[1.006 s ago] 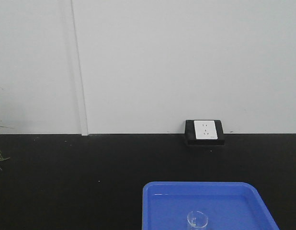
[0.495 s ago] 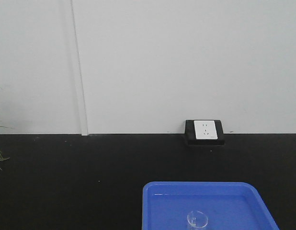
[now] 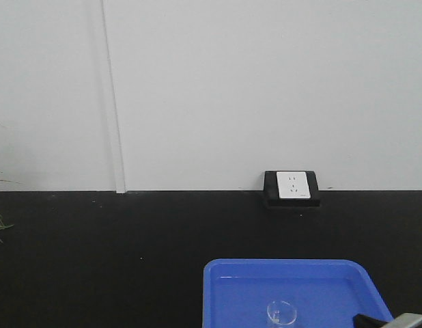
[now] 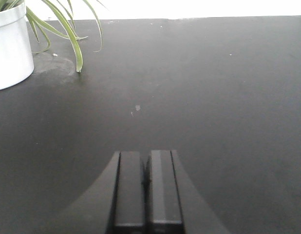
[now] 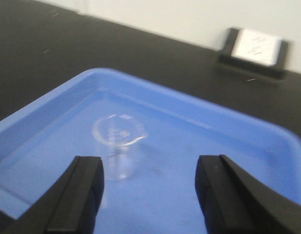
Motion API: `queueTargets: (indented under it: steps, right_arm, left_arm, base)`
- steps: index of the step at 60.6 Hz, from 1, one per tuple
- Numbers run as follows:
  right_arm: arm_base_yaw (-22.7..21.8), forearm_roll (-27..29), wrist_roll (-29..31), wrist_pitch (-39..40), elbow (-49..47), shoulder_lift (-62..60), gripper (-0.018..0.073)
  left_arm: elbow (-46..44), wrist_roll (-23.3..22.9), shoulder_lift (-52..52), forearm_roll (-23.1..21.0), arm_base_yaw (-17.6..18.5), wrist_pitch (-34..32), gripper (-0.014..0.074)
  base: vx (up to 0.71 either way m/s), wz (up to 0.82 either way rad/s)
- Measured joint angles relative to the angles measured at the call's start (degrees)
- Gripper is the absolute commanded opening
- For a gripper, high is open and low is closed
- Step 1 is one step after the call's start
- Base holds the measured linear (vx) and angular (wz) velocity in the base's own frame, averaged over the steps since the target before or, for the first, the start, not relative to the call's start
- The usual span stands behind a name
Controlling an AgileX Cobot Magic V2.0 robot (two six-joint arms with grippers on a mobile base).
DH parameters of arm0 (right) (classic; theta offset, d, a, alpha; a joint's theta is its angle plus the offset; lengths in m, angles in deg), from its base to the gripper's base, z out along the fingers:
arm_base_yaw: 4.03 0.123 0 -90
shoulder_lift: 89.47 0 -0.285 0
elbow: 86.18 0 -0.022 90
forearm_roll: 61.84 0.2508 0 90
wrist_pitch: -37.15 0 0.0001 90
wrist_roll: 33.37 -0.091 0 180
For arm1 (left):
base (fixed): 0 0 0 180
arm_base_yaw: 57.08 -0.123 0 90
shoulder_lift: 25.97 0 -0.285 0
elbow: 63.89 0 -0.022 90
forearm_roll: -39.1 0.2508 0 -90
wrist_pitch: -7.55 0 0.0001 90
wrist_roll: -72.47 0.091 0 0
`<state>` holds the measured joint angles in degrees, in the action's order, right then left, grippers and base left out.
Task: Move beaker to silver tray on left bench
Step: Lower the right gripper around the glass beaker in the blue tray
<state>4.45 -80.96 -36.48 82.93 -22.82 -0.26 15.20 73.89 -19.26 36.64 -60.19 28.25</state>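
Right wrist, beaker (image 5: 117, 146) ahead of spread claw (image 5: 150, 166)

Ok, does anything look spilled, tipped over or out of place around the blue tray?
Nothing stands out. The beaker stands upright in the blue tray, apparently empty, no spill visible, though the wrist view is slightly blurred. The right gripper is open, clear of it.

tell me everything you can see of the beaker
The beaker is small, clear and glass-like, with faint printed marks and a pour lip. It stands upright, apparently empty, on the floor of the blue tray. Nothing else touches it; the open right claw sits just short of it.
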Motion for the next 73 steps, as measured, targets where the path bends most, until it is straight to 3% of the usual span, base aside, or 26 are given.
queueTargets:
  steps: [12,29,60,66,73]
  right_arm:
    - [4.6,-0.3,0.1,1.3,-8.7,14.9,0.0480]
    - [4.6,1.5,-2.8,1.7,-17.7,27.9,0.0480]
    - [4.6,1.3,-5.0,1.7,-31.5,38.7,0.0507]
    - [4.6,1.3,-5.0,1.6,-32.8,39.8,0.0472]
    - [4.6,1.3,-5.0,1.6,-33.0,40.0,0.0369]
  left_arm:
    - [0.0,0.0,0.0,0.0,0.0,0.0,0.0001]
    - [0.0,0.0,0.0,0.0,0.0,0.0,0.0001]
    - [0.0,0.0,0.0,0.0,0.0,0.0,0.0001]
    - [0.0,0.0,0.0,0.0,0.0,0.0,0.0001]
    - [0.0,0.0,0.0,0.0,0.0,0.0,0.0001]
  base:
    - [0.00,0.00]
    - [0.00,0.00]
    - [0.00,0.00]
    - [0.00,0.00]
    - [0.00,0.00]
